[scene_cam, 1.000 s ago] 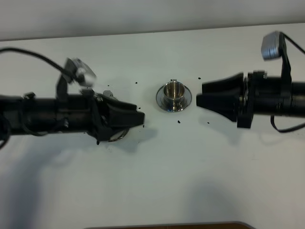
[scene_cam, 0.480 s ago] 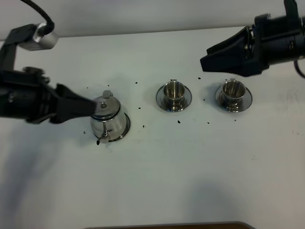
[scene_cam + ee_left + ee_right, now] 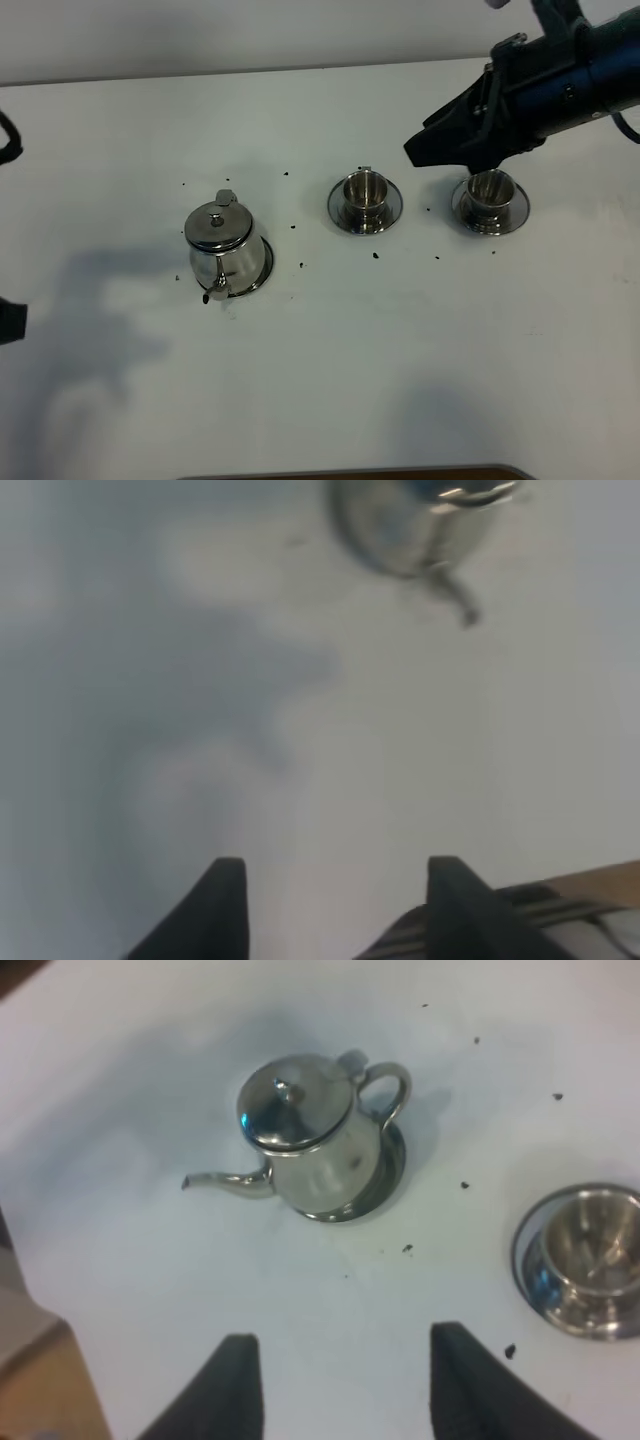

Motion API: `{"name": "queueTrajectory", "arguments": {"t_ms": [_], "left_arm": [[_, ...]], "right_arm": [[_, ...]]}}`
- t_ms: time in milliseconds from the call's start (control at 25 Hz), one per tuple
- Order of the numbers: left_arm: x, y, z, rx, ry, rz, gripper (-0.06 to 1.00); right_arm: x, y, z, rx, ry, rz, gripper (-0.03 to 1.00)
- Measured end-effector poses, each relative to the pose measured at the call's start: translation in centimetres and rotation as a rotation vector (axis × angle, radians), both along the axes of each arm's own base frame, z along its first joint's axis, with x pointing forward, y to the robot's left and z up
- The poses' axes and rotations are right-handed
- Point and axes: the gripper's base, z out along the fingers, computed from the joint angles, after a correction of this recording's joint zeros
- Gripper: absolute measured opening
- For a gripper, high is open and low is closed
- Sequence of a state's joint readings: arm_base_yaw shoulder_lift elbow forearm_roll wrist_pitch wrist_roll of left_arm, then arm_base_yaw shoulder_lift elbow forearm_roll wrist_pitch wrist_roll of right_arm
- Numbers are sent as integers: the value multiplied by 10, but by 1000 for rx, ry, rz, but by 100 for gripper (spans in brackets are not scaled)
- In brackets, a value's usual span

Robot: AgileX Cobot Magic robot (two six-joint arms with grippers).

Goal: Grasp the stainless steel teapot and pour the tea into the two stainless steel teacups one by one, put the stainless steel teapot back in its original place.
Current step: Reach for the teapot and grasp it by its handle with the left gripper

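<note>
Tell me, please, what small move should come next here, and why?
Probably ease the right gripper toward the handle of the teapot, staying above the middle cup. It is open and empty, the handle points to the back of the table, the teapot sits on its saucer, and the left gripper hangs open far off.

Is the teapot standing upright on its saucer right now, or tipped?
Upright. The teapot sits squarely on its saucer, with the lid seated on top.
</note>
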State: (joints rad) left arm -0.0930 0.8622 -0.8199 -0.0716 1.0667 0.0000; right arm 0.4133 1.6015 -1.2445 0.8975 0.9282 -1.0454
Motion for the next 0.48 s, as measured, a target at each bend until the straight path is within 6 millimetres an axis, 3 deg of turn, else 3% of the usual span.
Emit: {"name": "queueTrajectory", "arguments": {"t_ms": [200,480], "left_arm": [[-25,4,-10,5,-120,20,47],[-22,4,-24,-37,-360,40,47]], "right_arm": [[-7,13,-2,-33,-11,3,39],[-15,-12,16,-200,-48,-172,39]]}}
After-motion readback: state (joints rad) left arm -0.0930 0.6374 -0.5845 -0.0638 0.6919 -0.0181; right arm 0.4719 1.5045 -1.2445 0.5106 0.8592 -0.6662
